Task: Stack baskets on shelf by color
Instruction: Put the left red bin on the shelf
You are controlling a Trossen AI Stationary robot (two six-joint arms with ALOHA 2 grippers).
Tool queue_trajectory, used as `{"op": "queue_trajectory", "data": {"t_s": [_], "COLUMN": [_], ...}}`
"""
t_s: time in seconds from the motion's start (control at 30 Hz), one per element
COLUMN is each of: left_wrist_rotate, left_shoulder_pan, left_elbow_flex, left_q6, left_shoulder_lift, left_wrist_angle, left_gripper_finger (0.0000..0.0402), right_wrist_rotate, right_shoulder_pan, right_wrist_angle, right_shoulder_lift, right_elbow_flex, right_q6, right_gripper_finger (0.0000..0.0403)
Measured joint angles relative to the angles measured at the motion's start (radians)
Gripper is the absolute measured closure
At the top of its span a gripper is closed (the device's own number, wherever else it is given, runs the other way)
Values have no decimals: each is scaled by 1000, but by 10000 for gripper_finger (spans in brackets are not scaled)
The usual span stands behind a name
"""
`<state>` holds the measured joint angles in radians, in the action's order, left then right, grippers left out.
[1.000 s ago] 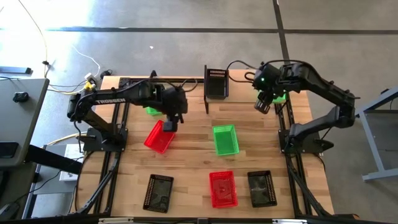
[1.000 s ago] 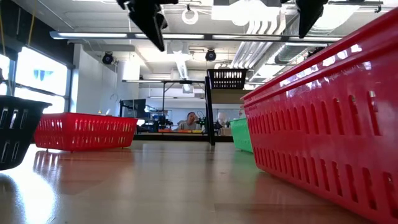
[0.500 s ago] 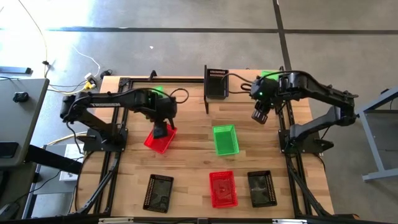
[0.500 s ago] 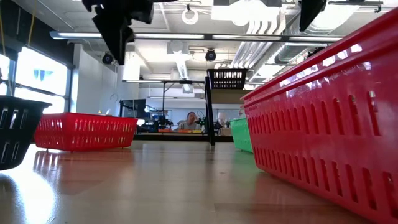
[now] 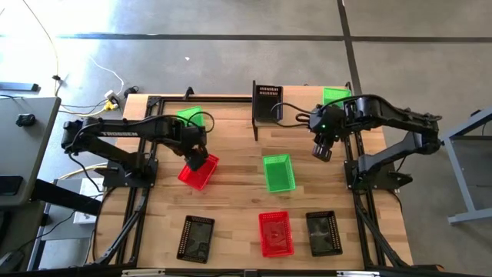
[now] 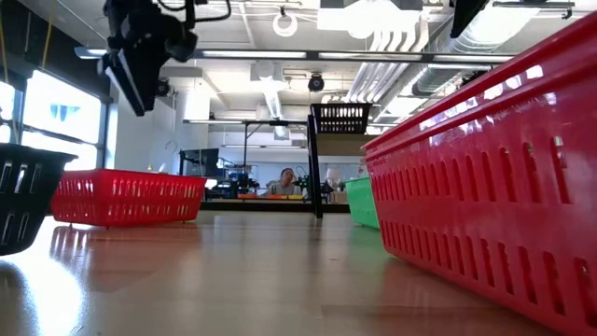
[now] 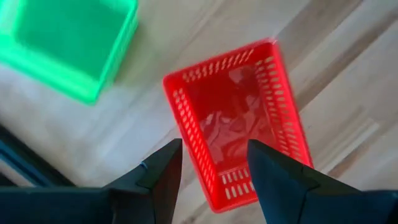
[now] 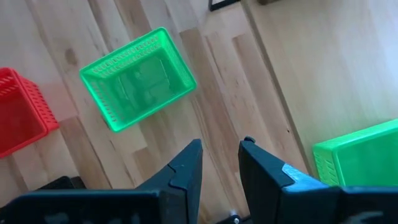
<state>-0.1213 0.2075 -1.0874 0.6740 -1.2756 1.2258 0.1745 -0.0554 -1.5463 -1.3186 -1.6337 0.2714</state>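
Note:
My left gripper [image 5: 196, 158] is open and hovers above the far end of a red basket [image 5: 198, 171]; in the left wrist view that red basket [image 7: 236, 124] lies on the table just beyond my left gripper [image 7: 211, 168]. My right gripper [image 5: 321, 150] is open and hangs in the air to the right of the middle green basket [image 5: 279, 172], which shows as a green basket [image 8: 137, 78] ahead of my right gripper [image 8: 219, 165]. A black basket [image 5: 267, 101] sits on the shelf [image 5: 254, 115] at the far edge.
One green basket [image 5: 190, 115] lies at the far left and another green basket [image 5: 336, 95] at the far right. Near the front edge lie a black basket [image 5: 195, 238], a red basket [image 5: 275, 232] and a second black basket [image 5: 324, 232]. A person [image 6: 284, 182] sits in the room behind.
My left gripper has swung toward the table's left edge and come over the red basket. My right gripper has moved toward the near edge, from the far right green basket toward the middle green one. No basket has moved.

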Motion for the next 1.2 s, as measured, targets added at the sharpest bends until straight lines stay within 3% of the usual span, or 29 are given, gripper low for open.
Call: {"op": "queue_trajectory", "data": {"t_s": [0.37,1.2], "left_wrist_rotate": [-47,13], "left_shoulder_pan": [-15,-14], "left_elbow_flex": [138,405], "left_q6": [174,358], "left_shoulder_lift": [-2,-8], "left_wrist_angle": [-36,-334], "left_gripper_finger": [229,232], "right_wrist_rotate": [6,6], "right_shoulder_pan": [6,6], "right_wrist_angle": [9,51], "right_shoulder_lift": [0,0], "right_elbow_flex": [0,0], "right_q6": [-10,-10], "right_gripper_finger": [313,313]}}
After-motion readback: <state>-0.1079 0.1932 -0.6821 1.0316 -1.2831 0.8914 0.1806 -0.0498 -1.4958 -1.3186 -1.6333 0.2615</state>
